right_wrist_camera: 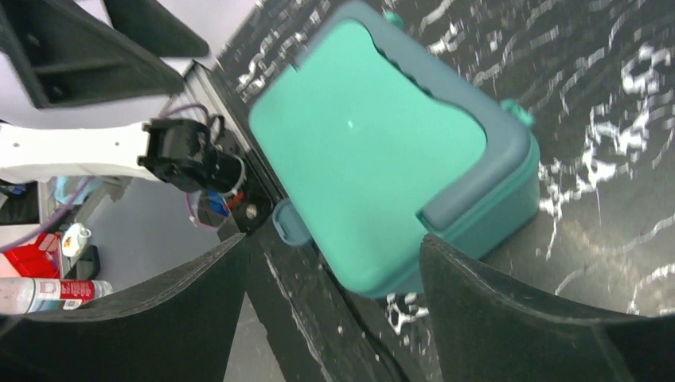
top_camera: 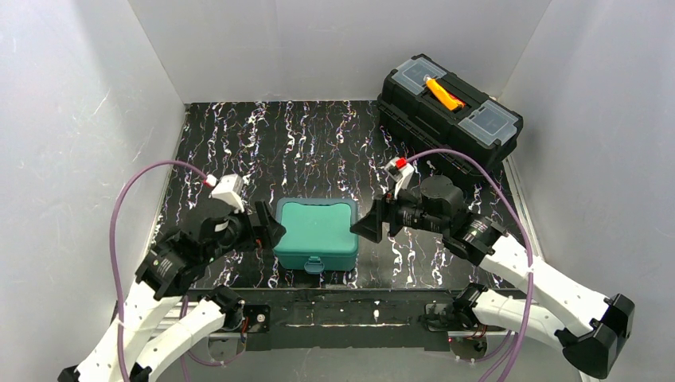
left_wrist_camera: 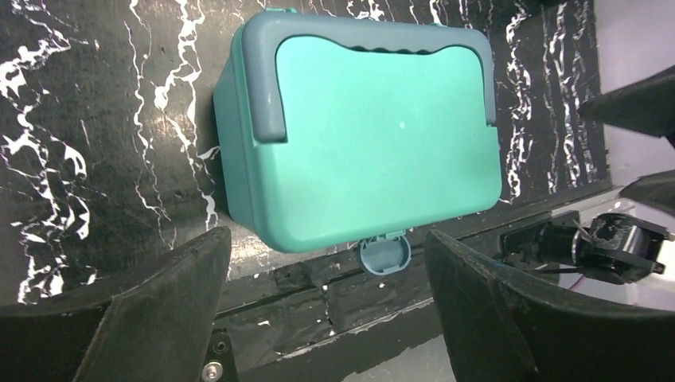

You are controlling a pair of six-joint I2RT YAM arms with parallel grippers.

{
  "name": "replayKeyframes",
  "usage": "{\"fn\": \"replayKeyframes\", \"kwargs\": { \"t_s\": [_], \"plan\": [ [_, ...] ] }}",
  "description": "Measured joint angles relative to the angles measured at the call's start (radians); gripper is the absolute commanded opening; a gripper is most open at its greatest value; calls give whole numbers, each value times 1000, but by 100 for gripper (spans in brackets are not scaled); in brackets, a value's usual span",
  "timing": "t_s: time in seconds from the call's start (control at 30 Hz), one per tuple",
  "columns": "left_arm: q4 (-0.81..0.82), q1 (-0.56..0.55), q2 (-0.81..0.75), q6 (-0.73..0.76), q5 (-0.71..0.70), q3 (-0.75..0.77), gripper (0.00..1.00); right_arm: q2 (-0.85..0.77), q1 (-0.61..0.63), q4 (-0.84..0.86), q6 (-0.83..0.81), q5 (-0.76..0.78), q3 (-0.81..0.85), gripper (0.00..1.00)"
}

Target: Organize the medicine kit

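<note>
The medicine kit (top_camera: 316, 231), a teal box with its lid down and a grey-blue handle folded flat on top, sits near the table's front edge. Its round latch (left_wrist_camera: 384, 253) faces the arms' bases. My left gripper (top_camera: 273, 229) hovers just left of the kit, jaws wide apart and empty; in the left wrist view the kit (left_wrist_camera: 374, 135) lies beyond the left gripper (left_wrist_camera: 326, 239). My right gripper (top_camera: 364, 226) stands just right of the kit, also open with nothing held. In the right wrist view a kit (right_wrist_camera: 366, 151) corner reaches between the fingers of the right gripper (right_wrist_camera: 334, 239). The kit's contents are hidden.
A black toolbox (top_camera: 450, 107) with an orange handle stands at the back right corner. White walls enclose the black marbled table (top_camera: 263, 143) on three sides. The front rail (top_camera: 350, 314) runs between the arm bases.
</note>
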Motion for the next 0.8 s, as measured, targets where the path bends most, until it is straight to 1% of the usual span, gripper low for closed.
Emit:
{"fn": "replayKeyframes", "kwargs": {
  "t_s": [0.17,0.27,0.37,0.43,0.5,0.6,0.63,0.8],
  "plan": [
    [8,0,156,56,-16,103,94,6,38,-156,4,65,0,73],
    [15,0,252,95,-34,184,97,5,58,-228,13,98,0,66],
    [47,0,325,137,-58,234,98,2,76,-288,24,121,0,46],
    [69,6,365,163,-72,248,98,-2,90,-321,41,132,-2,35],
    [84,18,403,182,-75,258,98,-16,104,-318,67,134,-24,25],
    [114,47,465,202,-68,269,98,-50,139,-298,119,135,-104,4],
    [126,61,487,207,-62,272,98,-55,151,-293,132,136,-129,1],
    [175,132,607,221,-10,292,98,-61,216,-239,238,165,-246,1]
  ]
}}
